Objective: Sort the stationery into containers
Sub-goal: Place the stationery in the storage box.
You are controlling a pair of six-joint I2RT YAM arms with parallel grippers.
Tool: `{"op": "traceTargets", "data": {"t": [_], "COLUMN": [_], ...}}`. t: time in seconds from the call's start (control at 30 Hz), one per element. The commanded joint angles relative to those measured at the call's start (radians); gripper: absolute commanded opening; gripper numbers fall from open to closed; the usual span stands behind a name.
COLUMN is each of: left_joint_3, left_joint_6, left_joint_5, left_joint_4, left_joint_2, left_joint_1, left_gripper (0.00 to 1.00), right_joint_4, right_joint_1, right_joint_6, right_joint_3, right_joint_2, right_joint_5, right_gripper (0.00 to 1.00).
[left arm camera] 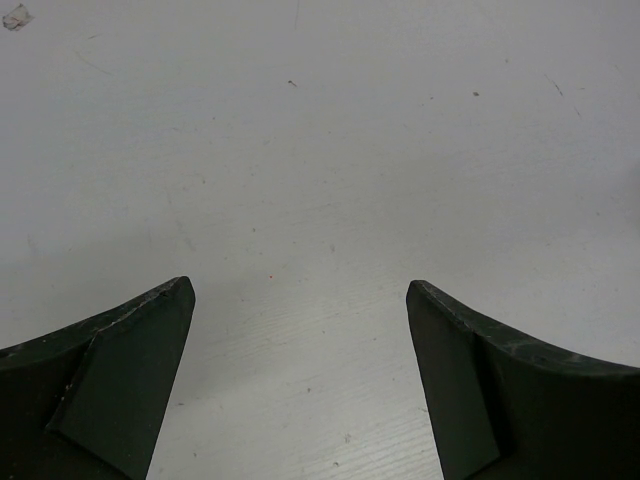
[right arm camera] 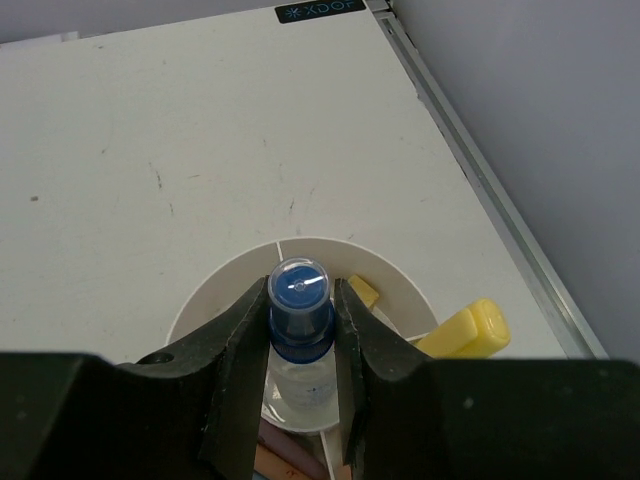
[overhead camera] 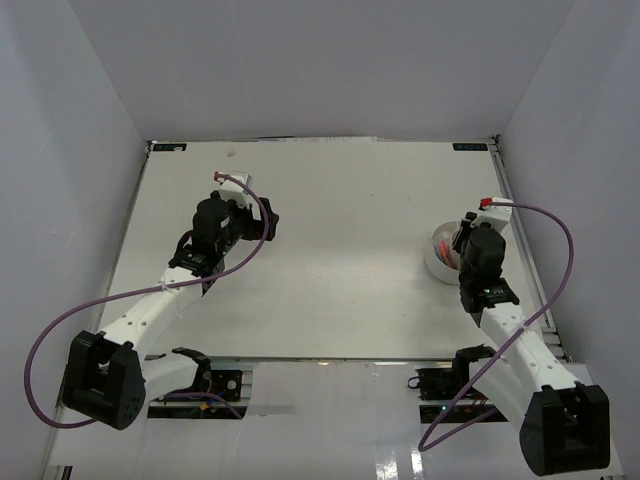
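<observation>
My right gripper (right arm camera: 300, 286) is shut on the blue-capped small bottle (right arm camera: 300, 300), gripping it by the cap, over the round white tub (right arm camera: 225, 280) with inner dividers. The bottle's clear body points down into a compartment. A yellow marker (right arm camera: 465, 332) and a small yellow eraser (right arm camera: 363, 292) lie in the tub's right part, and brownish and purple pen ends (right arm camera: 290, 455) show at the bottom. From above, the tub (overhead camera: 438, 256) sits at the table's right, half hidden by the right gripper (overhead camera: 466, 243). My left gripper (left arm camera: 298, 285) is open over bare table (left arm camera: 320, 150), seen from above at the left (overhead camera: 262, 222).
A metal rail (right arm camera: 480, 170) runs along the table's right edge beside the grey wall. A black label (right arm camera: 320, 10) marks the back right corner. A small scrap (left arm camera: 15, 17) lies far ahead of the left gripper. Grey walls enclose the table on three sides.
</observation>
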Motion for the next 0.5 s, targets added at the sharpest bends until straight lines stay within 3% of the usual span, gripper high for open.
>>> {"op": "traceTargets", "data": {"t": [0.0,0.17,0.47], "left_joint_3": [0.034,0.034,0.030], "left_joint_6": [-0.006,-0.004,-0.006], "left_joint_5": [-0.016,-0.015,-0.016], "left_joint_4": [0.001,0.001,0.001], "left_joint_2": [-0.011,-0.016,-0.034], "left_joint_1": [-0.003,-0.003,-0.003], "left_gripper": [0.98,0.98,0.98], "right_joint_4": [0.199,0.233,0.196], "right_joint_1": [-0.008,-0.012,-0.012], "right_joint_6": [-0.009,-0.008,0.001], "right_joint_3": [-0.024,-0.052,-0.044], "right_joint_2": [0.012,0.049,0.020], "right_joint_5": [0.008,0.020,-0.017], "right_gripper": [0.08,0.11,0.58]}}
